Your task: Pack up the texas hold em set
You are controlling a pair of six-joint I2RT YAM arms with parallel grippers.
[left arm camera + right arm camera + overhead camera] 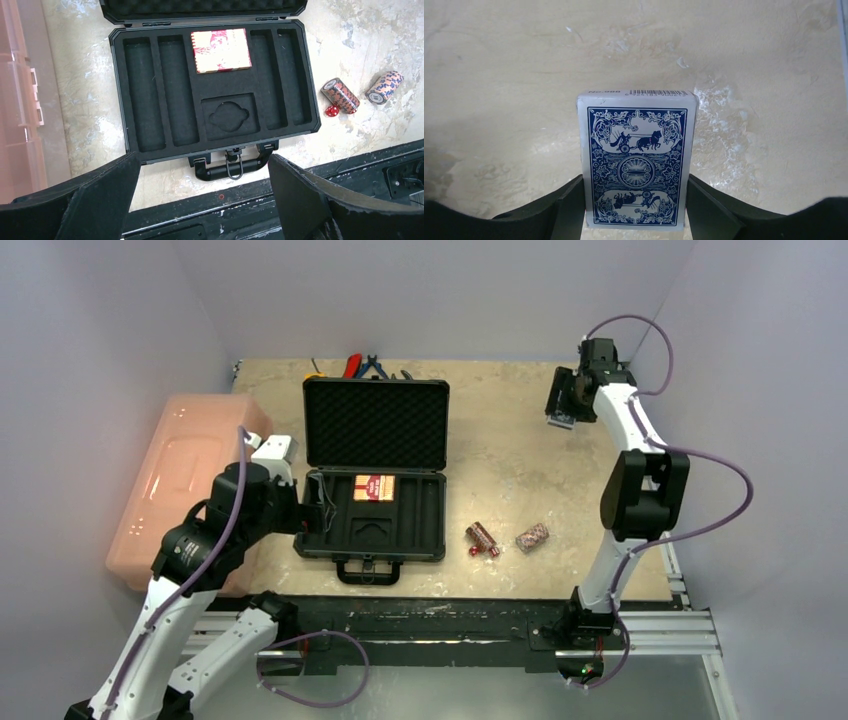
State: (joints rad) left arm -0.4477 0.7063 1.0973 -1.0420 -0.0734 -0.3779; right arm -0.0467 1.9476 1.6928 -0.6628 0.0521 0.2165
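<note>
The black case (375, 425) lies open at mid-table, lid up, handle toward me; it also shows in the left wrist view (145, 90). A red card deck (374, 487) (221, 50) lies in its upper middle slot. Two reddish chip rolls (482, 536) (532, 537) lie on the table right of the case, with two red dice (473, 551) by the left roll; the left wrist view shows the rolls (341, 94) (384, 88) and a die (332, 110). My left gripper (205, 200) is open and empty over the case's near left. My right gripper (636, 210) is shut on the blue card deck (636, 160), held above the far right table (562, 400).
A large pink translucent bin (185, 480) stands left of the case, close to my left arm. Pliers (375, 365), a red-handled tool (352, 364) and a yellow tape measure (314, 375) lie behind the lid at the back edge. A black rail (450, 620) runs along the near edge.
</note>
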